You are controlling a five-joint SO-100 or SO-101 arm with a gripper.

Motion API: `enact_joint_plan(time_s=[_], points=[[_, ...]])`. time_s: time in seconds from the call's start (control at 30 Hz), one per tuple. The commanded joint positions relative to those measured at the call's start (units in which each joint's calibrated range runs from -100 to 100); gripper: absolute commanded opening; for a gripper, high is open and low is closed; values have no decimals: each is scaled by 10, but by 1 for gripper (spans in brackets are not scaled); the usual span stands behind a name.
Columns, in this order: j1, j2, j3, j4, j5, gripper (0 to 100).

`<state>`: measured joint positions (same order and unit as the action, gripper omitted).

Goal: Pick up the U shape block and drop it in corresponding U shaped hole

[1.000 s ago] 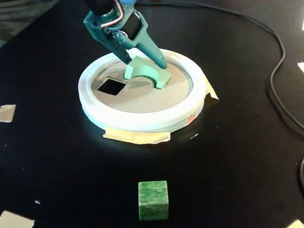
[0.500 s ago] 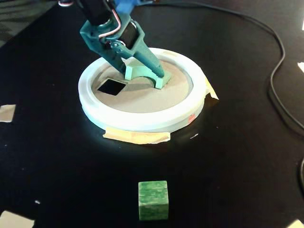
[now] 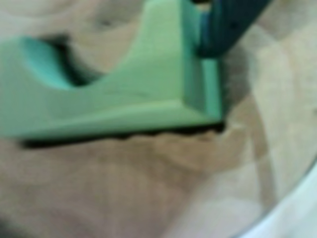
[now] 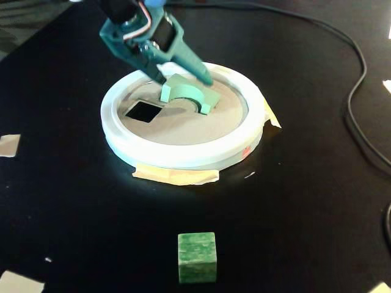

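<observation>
On the tan disc (image 4: 183,125), gripper (image 4: 182,78) straddles the U shape block (image 4: 188,93), seemingly pinching it. Only the fixed view shows the square cutout (image 4: 143,110) at nine o'clock; the wrist view shows a fingertip (image 3: 225,27) touching the block.

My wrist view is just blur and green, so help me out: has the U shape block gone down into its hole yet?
Observer: No. In the fixed view the U shape block stands proud of the tan disc, its arch fully showing.
Operator: Where is the claw?
Observer: The claw straddles the block from behind, one finger on each side. I cannot tell whether it clamps.
Operator: Any other opening close by?
Observer: Yes, an open square cutout lies just left of the block in the fixed view.
</observation>
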<state>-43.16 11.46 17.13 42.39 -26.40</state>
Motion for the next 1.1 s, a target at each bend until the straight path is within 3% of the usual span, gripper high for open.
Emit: enact_joint_plan(time_s=[0.0,0.27,0.43,0.63,0.93,1.07], points=[[38,-91,-10,60,-1,79],[37,-113,-6,87,0,79],[70,-155,-6,216,5,79],[83,-252,1,305,101,79],[320,-600,301,304,131,79],[484,-772,402,312,164,79]])
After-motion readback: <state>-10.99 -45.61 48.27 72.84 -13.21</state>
